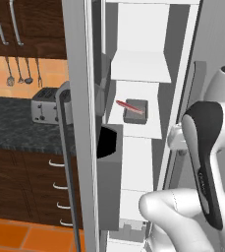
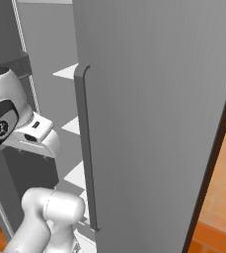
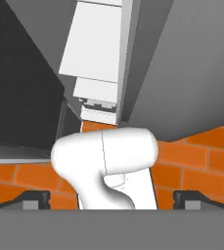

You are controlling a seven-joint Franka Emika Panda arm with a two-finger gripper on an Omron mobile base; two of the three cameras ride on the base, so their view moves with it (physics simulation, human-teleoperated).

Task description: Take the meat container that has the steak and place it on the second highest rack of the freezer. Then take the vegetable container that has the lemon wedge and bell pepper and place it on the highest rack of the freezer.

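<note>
Here the freezer stands open in the middle of the left base view, its grey door edge-on just left of centre with a dark door bin on its inner face. Inside, white shelves step down the frame. The highest rack sits in the upper middle and looks bare. Just below it, on the second highest rack, rests a dark grey meat container, with the steak lying across it as a thin red slab whose end pokes past the tray's left rim.

To the left of the door, in the upper left of that frame, a toaster stands on a dark speckled counter, with utensils hanging on the tiled wall above.

In the right base view the freezer's other door takes up the centre and right, with its long grey handle running down the middle.

In the hand view the end effector points down toward the orange floor, its two dark fingertips far apart at the lower left and lower right corners with nothing between them. The freezer's lower shelves run up the top centre of that frame.
</note>
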